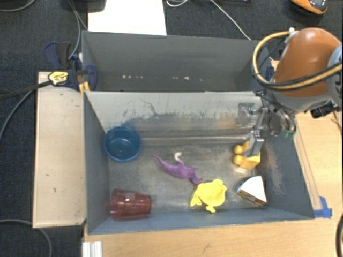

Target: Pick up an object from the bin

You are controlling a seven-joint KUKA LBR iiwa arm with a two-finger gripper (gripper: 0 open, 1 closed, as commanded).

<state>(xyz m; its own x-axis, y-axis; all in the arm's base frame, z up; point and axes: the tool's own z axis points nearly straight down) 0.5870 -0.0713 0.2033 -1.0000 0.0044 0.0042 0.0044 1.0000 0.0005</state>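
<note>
My gripper [256, 142] hangs in the right part of the bin, close to the right wall. Its tip comes down right at a small yellow and orange toy [245, 157], which lies just below and to the left of it; whether they touch I cannot tell. A white wedge with a brown edge [253, 190] lies a little nearer the front wall, below the toy. A yellow crumpled soft thing [209, 194] rests left of the wedge.
A purple lizard-like toy [179, 167] lies mid-bin. A blue bowl [122, 143] stands at the left, and a dark red cup [130, 204] lies on its side in the front left corner. The arm's orange dome and a cable loop overhang the bin's right rim.
</note>
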